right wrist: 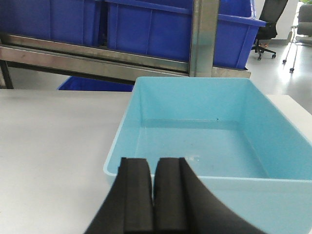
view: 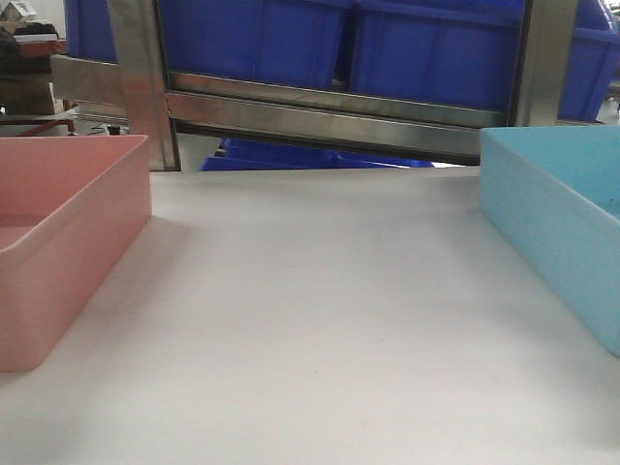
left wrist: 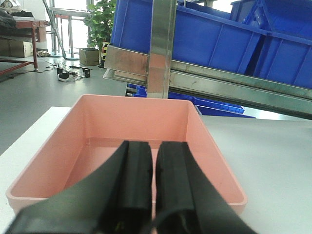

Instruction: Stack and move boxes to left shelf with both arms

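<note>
Pink tub (left wrist: 136,122) and blue tub (right wrist: 204,126) are sitting just beyond left gripper (left wrist: 153,185) and right gripper (right wrist: 155,195), both pressed together and empty, risking shoving rims.

Low front view shares pink tub (view: 68,242), blue tub (view: 562,223) with wrist views.

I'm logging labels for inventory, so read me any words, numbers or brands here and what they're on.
None can be read.
The pink tub, light blue tub, dark blue crates and steel rack show no print or labels.
A pale object at the front view's top left is too blurred to tell.
</note>
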Robot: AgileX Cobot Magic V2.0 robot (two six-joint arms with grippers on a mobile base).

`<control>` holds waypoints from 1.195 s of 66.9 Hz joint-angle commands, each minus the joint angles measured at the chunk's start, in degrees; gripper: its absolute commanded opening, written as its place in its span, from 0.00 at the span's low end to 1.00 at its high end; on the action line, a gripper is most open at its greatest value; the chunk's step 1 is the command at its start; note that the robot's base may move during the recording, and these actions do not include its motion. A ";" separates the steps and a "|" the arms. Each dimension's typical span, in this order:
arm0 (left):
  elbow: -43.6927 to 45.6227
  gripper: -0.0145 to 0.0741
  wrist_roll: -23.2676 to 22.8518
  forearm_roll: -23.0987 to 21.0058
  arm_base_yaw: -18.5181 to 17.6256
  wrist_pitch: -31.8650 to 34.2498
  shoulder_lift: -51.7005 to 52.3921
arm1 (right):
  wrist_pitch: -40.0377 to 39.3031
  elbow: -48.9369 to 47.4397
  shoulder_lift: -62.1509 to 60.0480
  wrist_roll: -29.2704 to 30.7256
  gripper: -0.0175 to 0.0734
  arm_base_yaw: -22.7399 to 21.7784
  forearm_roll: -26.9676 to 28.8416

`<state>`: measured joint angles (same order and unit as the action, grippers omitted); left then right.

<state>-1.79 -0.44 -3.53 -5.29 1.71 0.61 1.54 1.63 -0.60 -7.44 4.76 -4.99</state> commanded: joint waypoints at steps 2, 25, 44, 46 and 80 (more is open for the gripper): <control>-1.68 0.17 0.01 -0.38 -0.12 4.86 0.92 | -5.03 -1.00 -1.14 0.31 0.25 -0.21 -0.47; -1.68 0.17 0.01 -0.38 -0.12 5.87 0.92 | -5.03 -1.00 -1.14 0.31 0.25 -0.21 -0.47; -1.68 0.17 0.01 -0.38 -0.12 8.67 0.92 | -5.03 -1.00 -1.14 0.31 0.25 -0.21 -0.47; -1.68 0.17 0.01 -0.38 -0.12 10.87 0.92 | -5.03 -1.00 -1.14 0.31 0.25 -0.21 -0.47; 37.22 0.33 0.01 3.53 -0.12 -14.38 -28.80 | -5.03 -1.00 -1.14 0.31 0.25 -0.21 -0.47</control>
<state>27.12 -0.44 0.00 -5.29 -10.39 -20.62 1.54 1.63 -0.60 -7.44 4.76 -4.99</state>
